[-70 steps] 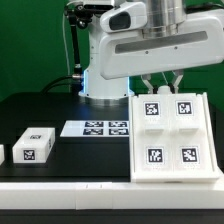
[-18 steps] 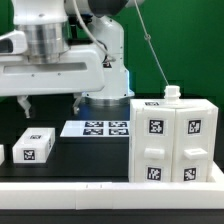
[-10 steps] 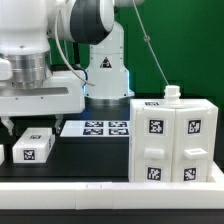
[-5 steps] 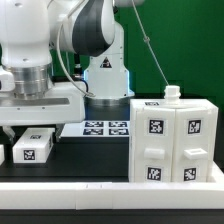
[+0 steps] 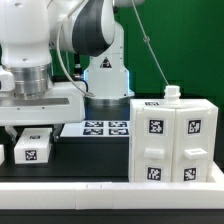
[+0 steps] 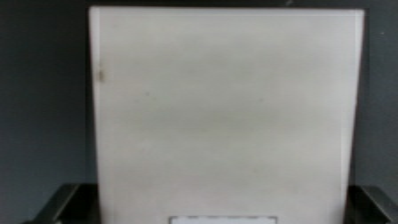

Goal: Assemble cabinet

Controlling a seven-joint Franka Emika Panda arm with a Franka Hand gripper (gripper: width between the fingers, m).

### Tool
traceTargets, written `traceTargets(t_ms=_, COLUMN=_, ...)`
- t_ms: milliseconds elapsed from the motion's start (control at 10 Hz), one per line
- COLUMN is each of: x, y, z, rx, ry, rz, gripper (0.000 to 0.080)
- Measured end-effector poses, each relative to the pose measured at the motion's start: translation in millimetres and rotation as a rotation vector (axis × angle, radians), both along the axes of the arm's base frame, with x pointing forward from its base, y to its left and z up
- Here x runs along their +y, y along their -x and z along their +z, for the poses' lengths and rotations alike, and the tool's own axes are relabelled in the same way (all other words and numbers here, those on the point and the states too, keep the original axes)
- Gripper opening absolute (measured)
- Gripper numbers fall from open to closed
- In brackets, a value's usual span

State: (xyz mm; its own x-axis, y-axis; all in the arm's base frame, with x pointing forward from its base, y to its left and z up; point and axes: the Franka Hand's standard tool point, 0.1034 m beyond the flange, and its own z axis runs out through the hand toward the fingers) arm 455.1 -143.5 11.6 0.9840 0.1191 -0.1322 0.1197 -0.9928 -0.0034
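The cabinet box (image 5: pixel 175 140), the largest white piece, stands at the exterior view's right with two doors carrying four square tags and a small white knob on top. A small white tagged slab (image 5: pixel 33 150) lies on the black table at the exterior view's left. My gripper (image 5: pixel 33 133) is lowered over this slab, closed on it, with one finger at each side of it. In the wrist view the slab (image 6: pixel 222 100) fills the space between the dark fingertips (image 6: pixel 71 205) of my gripper (image 6: pixel 222 207).
The marker board (image 5: pixel 100 128) lies flat between the slab and the cabinet box. The arm's white base (image 5: pixel 105 70) stands behind it. Another white part (image 5: pixel 2 152) shows at the left edge. The table's front edge runs along the bottom.
The arm swung from above the cabinet box to the exterior view's left and came down over the small slab. In the last half second it barely moved.
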Motion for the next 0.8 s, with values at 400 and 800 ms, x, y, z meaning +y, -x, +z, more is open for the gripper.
traceTargets(t_ms=400, x=19.5, y=-13.7, z=28.7, rx=0.002, ry=-0.02, rz=-0.025, gripper=0.0557)
traceTargets(t_ms=800, x=68.6, y=-39.4, z=97.8, rx=-0.005, ry=-0.046, rz=0.0, gripper=0.0557)
